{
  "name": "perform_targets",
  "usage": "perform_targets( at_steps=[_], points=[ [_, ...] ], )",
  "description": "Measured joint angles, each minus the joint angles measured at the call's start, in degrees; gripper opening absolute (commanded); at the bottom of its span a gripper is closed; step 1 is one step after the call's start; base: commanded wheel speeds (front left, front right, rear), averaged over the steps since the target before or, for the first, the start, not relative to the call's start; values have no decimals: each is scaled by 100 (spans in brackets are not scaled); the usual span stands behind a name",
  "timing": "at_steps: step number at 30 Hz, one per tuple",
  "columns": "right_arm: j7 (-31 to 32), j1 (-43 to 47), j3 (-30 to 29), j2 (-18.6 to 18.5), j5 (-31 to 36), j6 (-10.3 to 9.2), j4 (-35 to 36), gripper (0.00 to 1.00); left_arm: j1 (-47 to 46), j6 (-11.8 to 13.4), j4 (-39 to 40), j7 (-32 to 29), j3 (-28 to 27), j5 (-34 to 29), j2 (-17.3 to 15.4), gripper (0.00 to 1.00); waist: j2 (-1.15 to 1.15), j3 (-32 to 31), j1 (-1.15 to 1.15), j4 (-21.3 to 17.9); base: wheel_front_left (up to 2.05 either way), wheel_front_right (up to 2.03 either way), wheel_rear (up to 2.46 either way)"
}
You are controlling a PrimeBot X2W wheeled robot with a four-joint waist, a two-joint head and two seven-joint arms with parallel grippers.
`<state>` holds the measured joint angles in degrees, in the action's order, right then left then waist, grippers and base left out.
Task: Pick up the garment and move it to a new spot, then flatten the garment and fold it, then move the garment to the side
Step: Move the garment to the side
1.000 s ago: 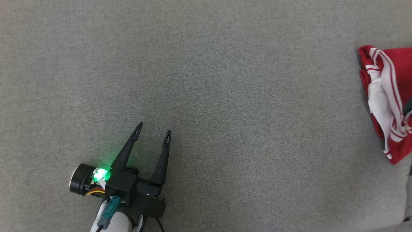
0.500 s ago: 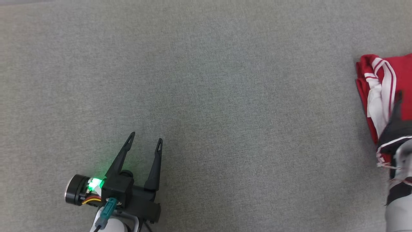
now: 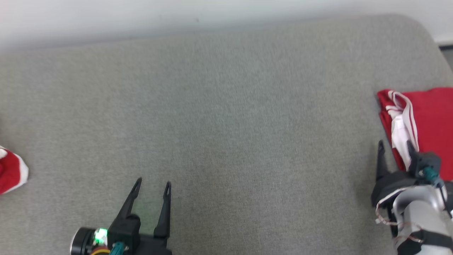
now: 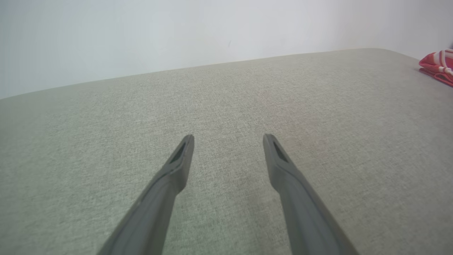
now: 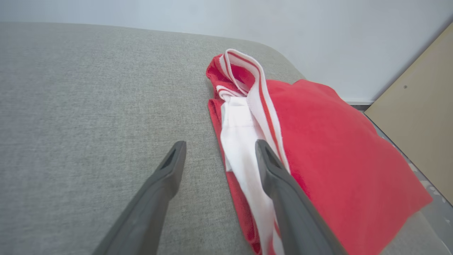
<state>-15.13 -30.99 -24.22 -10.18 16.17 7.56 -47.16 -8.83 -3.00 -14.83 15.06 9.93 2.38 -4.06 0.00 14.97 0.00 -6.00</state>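
Note:
The garment (image 3: 430, 113) is red with white striped trim and lies folded at the right end of the grey cushion (image 3: 226, 124). My right gripper (image 3: 395, 144) hovers open at its near left edge. In the right wrist view the right gripper (image 5: 220, 145) straddles that edge: one finger is over the garment's (image 5: 325, 148) white strip, the other over bare cushion, with nothing held. My left gripper (image 3: 153, 182) stands open over bare cushion at the lower left, far from the garment. The left wrist view has the left gripper (image 4: 229, 138) open and the garment (image 4: 438, 65) at the far right.
A second red and white piece of cloth (image 3: 10, 171) pokes in at the cushion's left edge. A pale wall (image 3: 177, 17) runs behind the cushion's far edge. Right of the garment the cushion ends, with a tan board (image 5: 421, 117) and floor beyond.
The head camera has tilted up, so the wall and far edge now show. My right gripper has come into view and sits at the garment's near left edge. The left gripper stays open.

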Motion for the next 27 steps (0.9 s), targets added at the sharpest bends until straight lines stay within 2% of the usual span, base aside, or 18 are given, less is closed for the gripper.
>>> perform_targets(
  at_steps=[6,12,19,27],
  points=[
    [1,570,798,-1,-802,0,69,100,469,48,-15,0,-193,67,35,100,0,-556,0,103,0,0,0],
    [1,1189,1402,118,-1412,0,664,100,871,77,51,0,-456,82,55,100,-1,-1113,-1,229,0,0,0],
    [1,1788,1801,355,-1923,0,1566,100,1107,98,81,0,-794,90,81,100,-1,-1586,-1,412,0,0,0],
    [0,2187,1941,587,-2003,0,2115,100,1176,97,68,0,-1032,90,91,100,-1,-1843,-1,477,0,0,0]
  ],
)
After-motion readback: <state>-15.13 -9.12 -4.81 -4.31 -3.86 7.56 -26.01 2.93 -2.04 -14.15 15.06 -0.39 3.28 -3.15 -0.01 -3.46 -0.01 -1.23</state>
